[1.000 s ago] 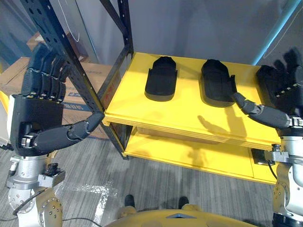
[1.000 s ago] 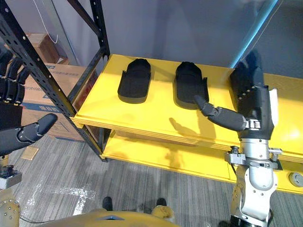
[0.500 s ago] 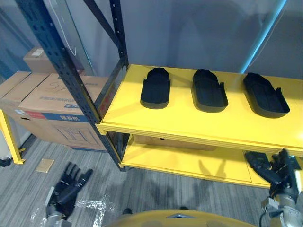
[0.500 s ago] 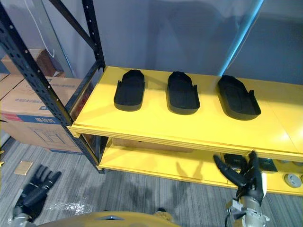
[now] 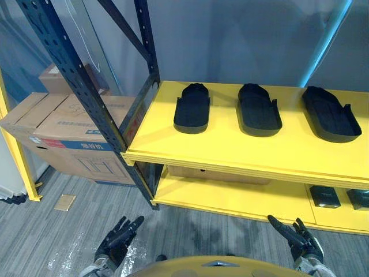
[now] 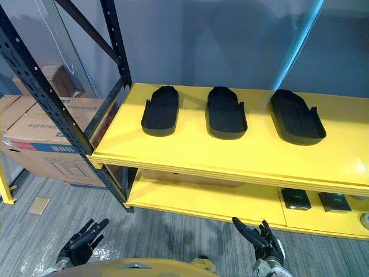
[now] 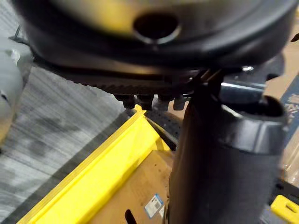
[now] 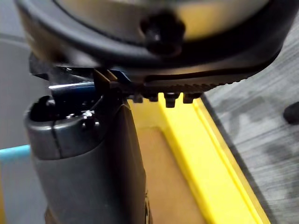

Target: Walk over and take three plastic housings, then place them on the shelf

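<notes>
Three black plastic housings lie side by side on the yellow top shelf (image 5: 230, 147): the left housing (image 5: 192, 108), the middle housing (image 5: 258, 109) and the right housing (image 5: 330, 113). Nothing touches them. My left hand (image 5: 118, 238) hangs low over the grey floor, well below and in front of the shelf's left corner, its fingers straight and empty. My right hand (image 5: 297, 236) hangs just as low under the shelf's right part, open and empty too. In the wrist views, the left thumb (image 7: 219, 154) and the right thumb (image 8: 88, 163) stand out over a yellow shelf edge.
A black perforated rack upright (image 5: 86, 92) with a diagonal brace stands at the shelf's left corner. Cardboard boxes (image 5: 63, 127) are stacked left of it, beside a yellow post (image 5: 17, 150). The lower yellow shelf (image 5: 230, 196) holds small black boxes (image 5: 326, 196) at the right.
Both hands have dropped from shelf height to low over the floor, and the left one has since come inward. The right housing, earlier behind the right hand, lies free. The camera has shifted.
</notes>
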Motion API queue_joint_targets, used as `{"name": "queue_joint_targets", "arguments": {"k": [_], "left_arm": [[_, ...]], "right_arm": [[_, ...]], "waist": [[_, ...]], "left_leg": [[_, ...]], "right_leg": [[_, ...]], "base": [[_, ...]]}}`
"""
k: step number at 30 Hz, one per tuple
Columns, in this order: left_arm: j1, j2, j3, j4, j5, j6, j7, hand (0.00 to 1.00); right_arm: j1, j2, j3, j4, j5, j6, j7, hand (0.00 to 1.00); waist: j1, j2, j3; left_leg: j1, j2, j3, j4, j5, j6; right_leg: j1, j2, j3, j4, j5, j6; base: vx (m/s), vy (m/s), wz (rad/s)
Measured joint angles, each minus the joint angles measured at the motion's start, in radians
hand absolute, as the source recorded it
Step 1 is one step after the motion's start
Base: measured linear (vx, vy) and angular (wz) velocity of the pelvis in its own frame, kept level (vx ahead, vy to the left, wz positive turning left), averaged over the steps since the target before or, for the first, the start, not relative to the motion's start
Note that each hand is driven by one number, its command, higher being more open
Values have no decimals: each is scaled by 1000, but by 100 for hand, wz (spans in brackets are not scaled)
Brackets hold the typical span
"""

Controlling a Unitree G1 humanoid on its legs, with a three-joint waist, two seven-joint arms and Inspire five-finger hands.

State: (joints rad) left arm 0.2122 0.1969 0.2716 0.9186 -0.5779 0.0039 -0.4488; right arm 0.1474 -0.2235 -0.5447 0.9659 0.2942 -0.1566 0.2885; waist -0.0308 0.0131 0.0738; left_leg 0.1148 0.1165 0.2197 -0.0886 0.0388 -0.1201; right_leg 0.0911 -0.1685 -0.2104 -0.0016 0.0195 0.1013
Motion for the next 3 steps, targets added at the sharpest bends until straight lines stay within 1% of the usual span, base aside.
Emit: {"name": "queue_joint_targets", "arguments": {"k": [3], "left_arm": [[-28,-4,-29,24,0,0,11,100]], "right_arm": [[-37,23,7,16,-16,14,-47,100]], "waist": [[1,-8,9]], "left_leg": [[7,0,0,0,-1,2]], "right_leg": [[1,0,0,0,-7,5]], "base": [[0,0,0]]}}
